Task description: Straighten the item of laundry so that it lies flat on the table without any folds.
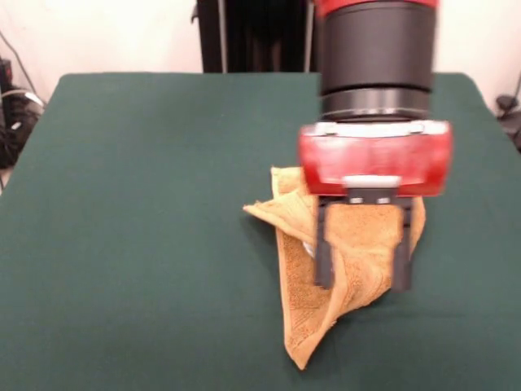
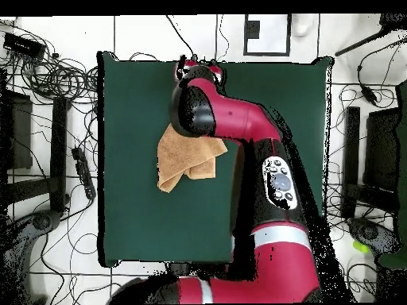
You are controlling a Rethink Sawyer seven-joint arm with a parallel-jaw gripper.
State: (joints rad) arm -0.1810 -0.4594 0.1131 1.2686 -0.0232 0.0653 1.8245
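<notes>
The orange-yellow towel lies crumpled and folded over itself on the dark green table, right of centre in the front view, with one corner pointing toward the near edge. In the overhead view the towel lies in the table's upper middle, partly under the arm. My gripper hangs at a slant over the towel's right part, with its two dark fingers spread apart and nothing between them. The tips do not touch the cloth. In the overhead view the arm's wrist hides the gripper.
The robot's black pedestal stands at the table's far side. Cables and dark equipment lie on the floor around the table. The red arm reaches across the table's right half in the overhead view.
</notes>
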